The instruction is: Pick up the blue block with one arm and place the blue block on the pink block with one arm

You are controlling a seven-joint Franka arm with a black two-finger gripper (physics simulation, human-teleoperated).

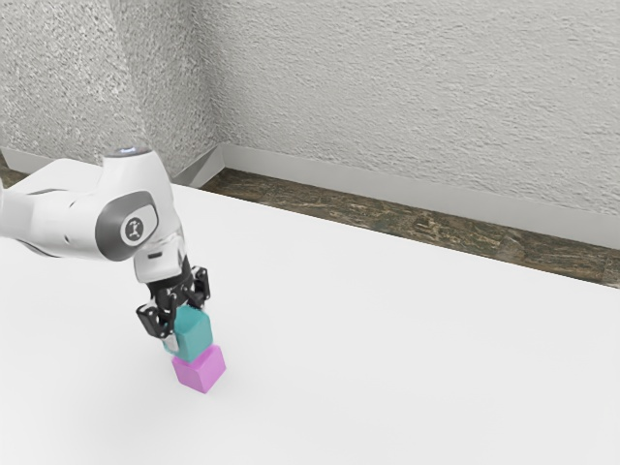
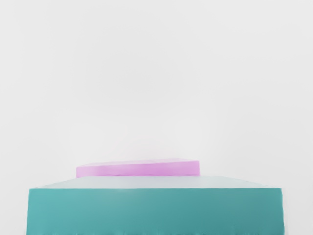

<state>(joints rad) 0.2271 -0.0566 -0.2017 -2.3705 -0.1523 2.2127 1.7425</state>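
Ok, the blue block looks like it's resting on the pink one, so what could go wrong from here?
1. The blue block looks off-centre on the pink block, not squarely aligned. Once released, it may tip or slide off.
2. The pincer grips the blue block near its top. Retreating sideways rather than straight up could drag it off, or push the pink block across the table.

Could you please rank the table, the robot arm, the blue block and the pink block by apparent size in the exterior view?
1. table
2. robot arm
3. blue block and pink block: about alike, unranked.
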